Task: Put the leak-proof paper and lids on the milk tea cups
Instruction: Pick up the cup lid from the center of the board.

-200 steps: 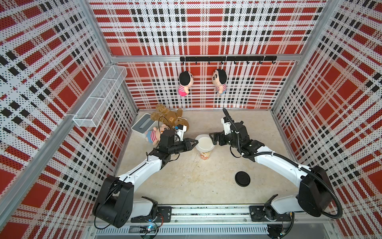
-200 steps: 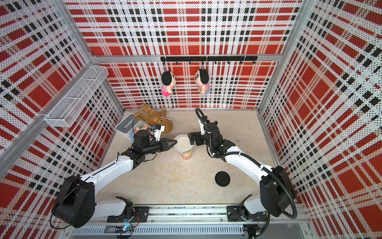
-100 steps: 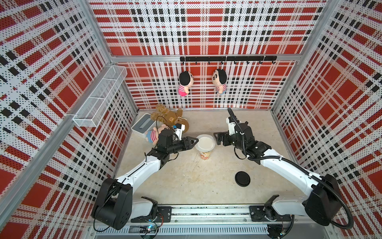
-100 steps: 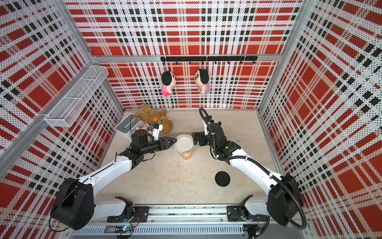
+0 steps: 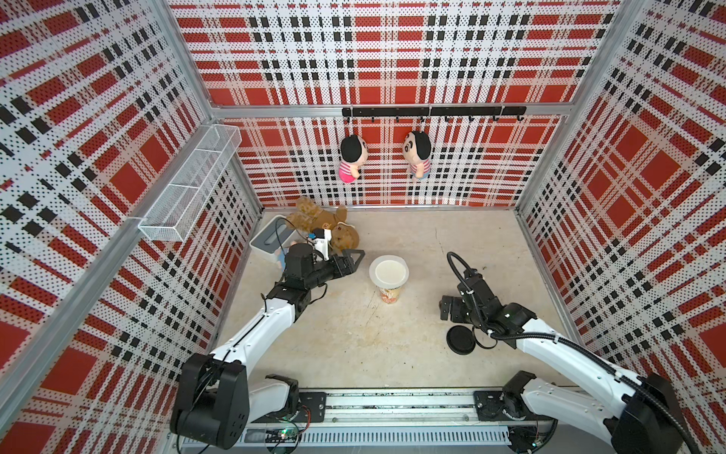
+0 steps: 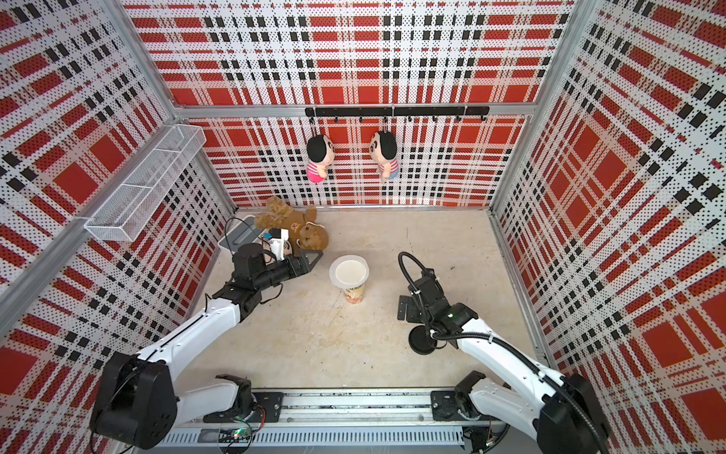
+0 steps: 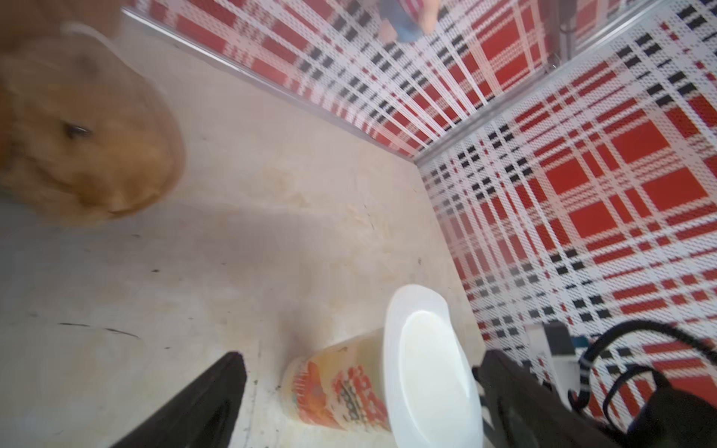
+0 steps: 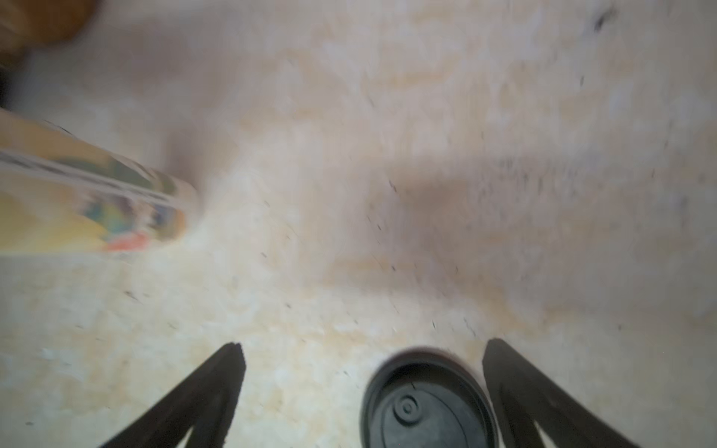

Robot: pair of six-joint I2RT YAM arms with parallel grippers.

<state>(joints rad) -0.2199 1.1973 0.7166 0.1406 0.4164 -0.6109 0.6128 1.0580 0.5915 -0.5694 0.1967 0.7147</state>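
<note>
The milk tea cup [image 5: 389,295] stands upright mid-table, white with orange-red print low on its side, in both top views [image 6: 354,294]. The leak-proof paper [image 5: 389,272] lies flat across its mouth and overhangs the rim all round [image 7: 426,368]. My left gripper [image 5: 358,259] is open just left of the cup's top and touches neither cup nor paper; in the left wrist view its gripper [image 7: 362,357] frames the cup [image 7: 337,388]. My right gripper [image 5: 446,310] is open and empty, low over the table right of the cup, with its tips [image 8: 362,345] wide apart.
A black round lid [image 5: 460,340] lies on the table beside the right gripper [image 8: 426,407]. A brown teddy bear [image 5: 322,224] and a white box [image 5: 271,239] sit at the back left, behind the left arm. Two dolls [image 5: 351,159] hang on the back wall.
My left gripper opened, let go of the paper's edge and drew back a little. The right arm swung away from the cup towards the front right, down by the black lid.
</note>
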